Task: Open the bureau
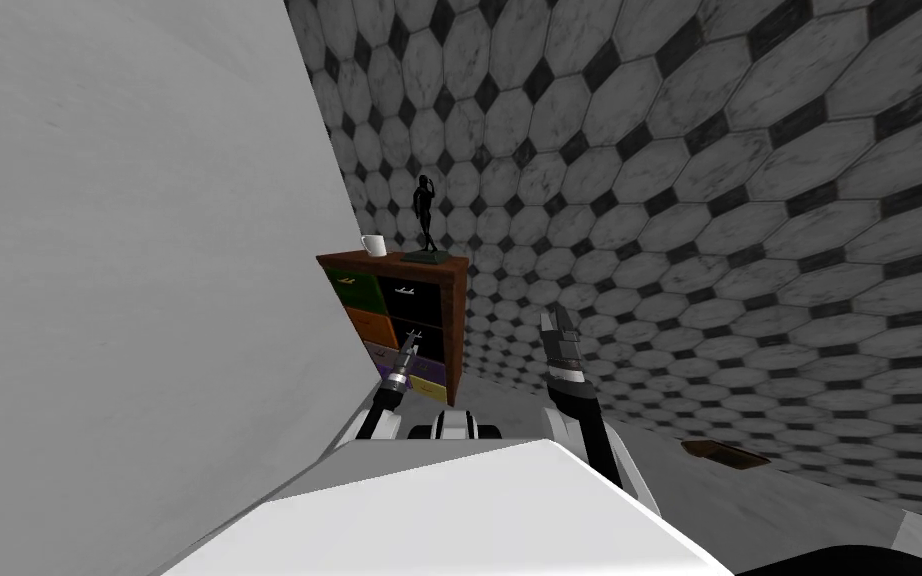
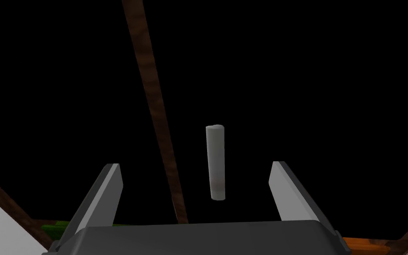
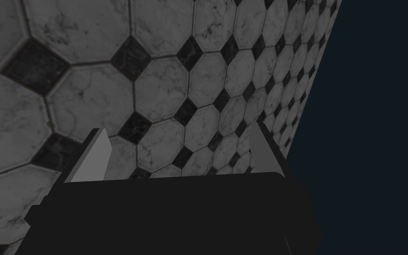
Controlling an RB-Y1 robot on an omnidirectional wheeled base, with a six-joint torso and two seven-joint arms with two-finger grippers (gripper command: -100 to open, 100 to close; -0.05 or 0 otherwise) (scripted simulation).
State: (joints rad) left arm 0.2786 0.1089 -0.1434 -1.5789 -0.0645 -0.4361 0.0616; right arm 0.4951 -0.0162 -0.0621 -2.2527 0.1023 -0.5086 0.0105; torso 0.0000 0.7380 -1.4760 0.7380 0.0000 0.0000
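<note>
The bureau [image 1: 457,320], a brown wooden chest with drawer fronts of several colours, is placed by the tiled wall [image 1: 129,250], on the plain grey floor [image 1: 709,200]. A white cup [image 1: 374,245] and a black figurine [image 1: 426,212] are standing on its top.

The left gripper [image 1: 410,342] is held just in front of a black drawer front [image 1: 431,342]. In the left wrist view its two fingers are spread wide apart and nothing is held by them. A light grey bar handle [image 2: 215,161] is seen between them, nearer to one finger than to the other, beside a brown wooden strip [image 2: 154,110]. No contact with the handle can be seen.

The right gripper [image 1: 553,322] is raised beside the bureau, well apart from it, with its fingers also parted and empty.

The step in hand is judged to be the approach to the handle; no drawer is pulled out yet. For the next move, the handle should be centred between the fingers, the fingers closed on it, and then a straight pull away from the front is needed.
</note>
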